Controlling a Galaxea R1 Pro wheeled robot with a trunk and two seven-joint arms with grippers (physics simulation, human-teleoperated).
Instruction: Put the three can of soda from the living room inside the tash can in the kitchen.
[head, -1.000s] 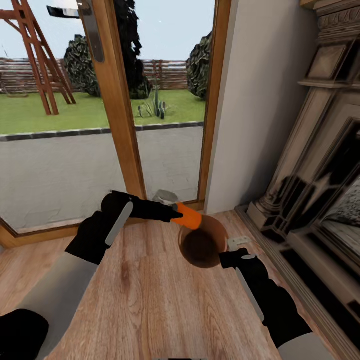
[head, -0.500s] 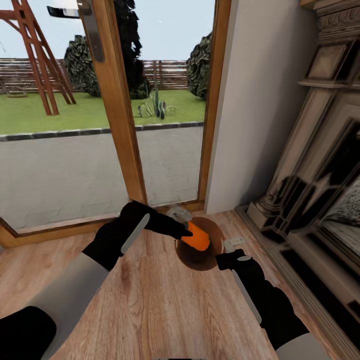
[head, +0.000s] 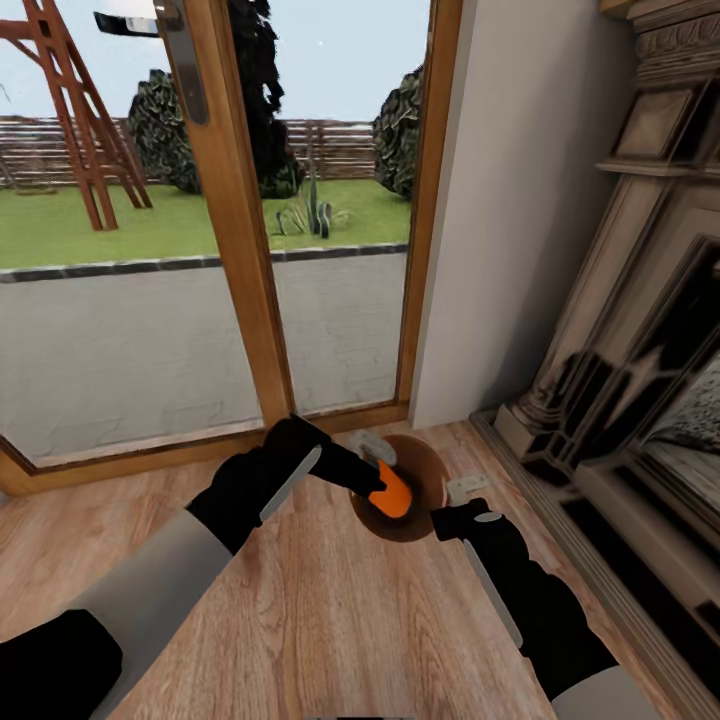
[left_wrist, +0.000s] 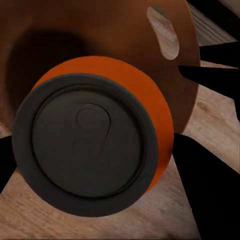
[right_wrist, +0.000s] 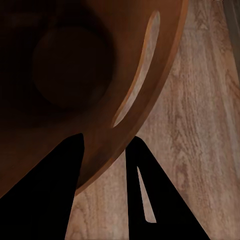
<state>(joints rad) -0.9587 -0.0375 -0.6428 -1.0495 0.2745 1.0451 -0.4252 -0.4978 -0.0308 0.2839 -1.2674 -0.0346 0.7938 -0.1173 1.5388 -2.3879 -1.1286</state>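
A bright orange can of soda (head: 394, 496) hangs tilted over the mouth of the brown tash can (head: 428, 458), which stands on the wood floor. My left gripper (head: 380, 482) is shut on the can from the left. In the left wrist view the can's dark end (left_wrist: 85, 145) faces the camera, with the bin's brown inside (left_wrist: 100, 30) behind it. My right gripper (head: 455, 503) sits at the bin's near right rim. In the right wrist view its fingers (right_wrist: 104, 140) straddle the bin's wall (right_wrist: 125, 30) beside a handle slot.
Wood-framed glass doors (head: 240, 250) rise just behind the bin, with a garden beyond. A pale wall corner (head: 510, 220) and a carved dark fireplace (head: 640, 330) close off the right side. Bare wood floor (head: 300, 600) spreads toward me.
My left gripper has carried the orange can rightward and down, from the bin's far left rim into its mouth. The bin and my right gripper have shifted slightly left together.
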